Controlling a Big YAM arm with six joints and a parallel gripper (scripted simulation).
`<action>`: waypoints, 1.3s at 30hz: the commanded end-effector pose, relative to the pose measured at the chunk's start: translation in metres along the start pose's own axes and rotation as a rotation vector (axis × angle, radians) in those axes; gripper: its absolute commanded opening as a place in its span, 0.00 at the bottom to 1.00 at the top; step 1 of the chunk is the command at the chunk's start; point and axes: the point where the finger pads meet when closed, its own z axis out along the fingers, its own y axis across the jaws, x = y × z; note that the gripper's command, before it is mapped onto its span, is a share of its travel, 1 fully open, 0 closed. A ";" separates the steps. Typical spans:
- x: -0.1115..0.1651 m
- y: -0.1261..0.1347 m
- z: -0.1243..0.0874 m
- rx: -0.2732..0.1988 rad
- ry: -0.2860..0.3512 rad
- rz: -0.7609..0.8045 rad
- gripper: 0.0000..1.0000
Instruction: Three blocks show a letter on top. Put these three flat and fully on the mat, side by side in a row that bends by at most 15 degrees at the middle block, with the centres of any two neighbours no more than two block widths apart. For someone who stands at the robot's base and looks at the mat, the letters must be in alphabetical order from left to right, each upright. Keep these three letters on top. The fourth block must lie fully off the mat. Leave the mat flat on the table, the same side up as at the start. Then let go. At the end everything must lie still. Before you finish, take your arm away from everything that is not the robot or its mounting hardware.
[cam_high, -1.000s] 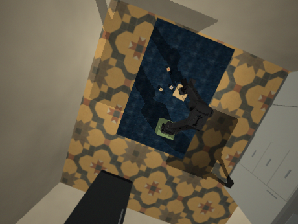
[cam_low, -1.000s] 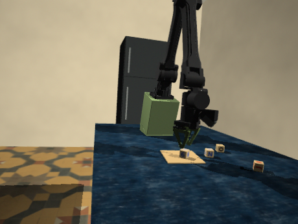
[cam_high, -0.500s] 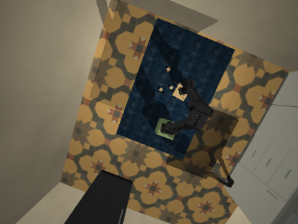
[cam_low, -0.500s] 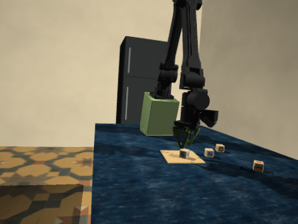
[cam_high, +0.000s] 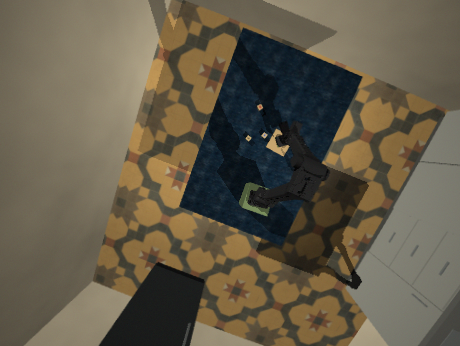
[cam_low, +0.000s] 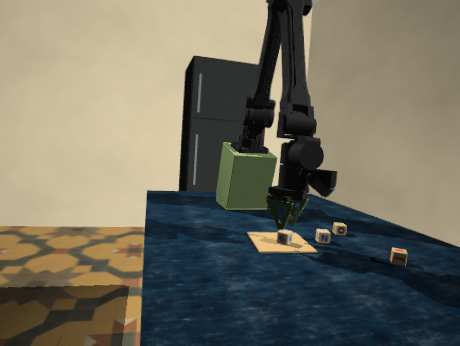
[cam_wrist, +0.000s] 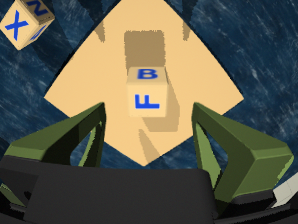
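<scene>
A tan square mat (cam_low: 281, 245) lies on the blue table top; it also shows in the wrist view (cam_wrist: 143, 70) and in the top view (cam_high: 278, 143). One block (cam_low: 285, 237) sits on the mat; in the wrist view (cam_wrist: 148, 92) I see a blue F and a blue B on two of its faces. My gripper (cam_low: 286, 220) is open and hovers just above this block, with its green fingers on either side and apart from it. Off the mat lie an N block (cam_low: 323, 235), an O block (cam_low: 339, 228) and a red-lettered block (cam_low: 398, 256).
The arm stands on a green box (cam_low: 246, 181) behind the mat. A black cabinet (cam_low: 215, 120) stands beyond the table. The table's left edge drops to a patterned floor (cam_low: 65, 260). The N block also shows an X face (cam_wrist: 25, 22).
</scene>
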 end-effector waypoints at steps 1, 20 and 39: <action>-0.011 -0.007 0.003 0.009 -0.019 -0.013 0.63; -0.013 -0.006 0.031 0.011 -0.022 -0.013 0.63; -0.010 -0.001 0.041 0.001 -0.012 -0.013 0.63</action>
